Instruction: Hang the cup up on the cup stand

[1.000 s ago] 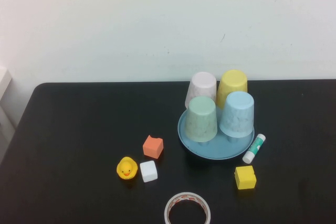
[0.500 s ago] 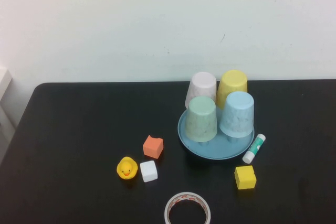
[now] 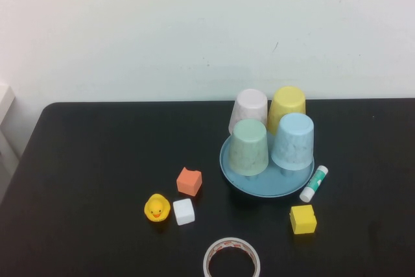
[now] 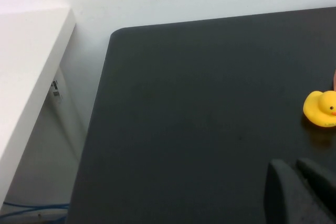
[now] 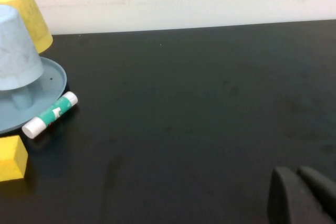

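The light blue cup (image 3: 293, 141) sits upside down on a post of the blue cup stand (image 3: 266, 186), at its right front; it also shows in the right wrist view (image 5: 16, 51) above the stand's rim (image 5: 52, 85). Neither arm shows in the high view. My left gripper (image 4: 296, 174) is shut and empty over the left part of the black table, near the yellow duck (image 4: 321, 108). My right gripper (image 5: 299, 179) is shut and empty over the right part of the table, well clear of the stand.
Mint green (image 3: 249, 147), yellow (image 3: 286, 107) and pale pink (image 3: 249, 109) cups also sit upside down on the stand. Around it lie a glue stick (image 3: 314, 183), yellow cube (image 3: 303, 218), tape roll (image 3: 231, 257), white cube (image 3: 183, 211), orange block (image 3: 189, 181) and duck (image 3: 156, 207).
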`<action>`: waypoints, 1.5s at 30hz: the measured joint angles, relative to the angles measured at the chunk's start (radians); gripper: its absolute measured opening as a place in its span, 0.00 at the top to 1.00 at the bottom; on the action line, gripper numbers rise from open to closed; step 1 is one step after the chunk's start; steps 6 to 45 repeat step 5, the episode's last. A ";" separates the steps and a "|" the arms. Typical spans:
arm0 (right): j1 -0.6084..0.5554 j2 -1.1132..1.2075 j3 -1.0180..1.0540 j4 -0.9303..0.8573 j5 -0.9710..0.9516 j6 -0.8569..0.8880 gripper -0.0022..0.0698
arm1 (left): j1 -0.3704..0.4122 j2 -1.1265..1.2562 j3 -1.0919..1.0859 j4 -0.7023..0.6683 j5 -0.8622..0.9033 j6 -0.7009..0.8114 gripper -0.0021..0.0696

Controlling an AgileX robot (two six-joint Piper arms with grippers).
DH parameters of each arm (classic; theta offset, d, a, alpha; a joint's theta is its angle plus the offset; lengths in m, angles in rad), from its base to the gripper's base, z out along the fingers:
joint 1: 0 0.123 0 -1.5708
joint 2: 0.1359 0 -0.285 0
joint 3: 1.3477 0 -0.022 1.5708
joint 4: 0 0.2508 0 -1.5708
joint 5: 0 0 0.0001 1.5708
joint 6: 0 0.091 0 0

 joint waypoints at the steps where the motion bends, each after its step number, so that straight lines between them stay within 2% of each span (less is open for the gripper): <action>1: 0.000 0.000 0.000 0.000 0.000 0.000 0.97 | 0.000 0.000 0.000 -0.002 0.000 0.000 0.97; 45: 0.000 0.000 0.000 0.000 0.000 0.000 0.97 | 0.002 0.000 0.000 -0.008 0.001 0.000 0.97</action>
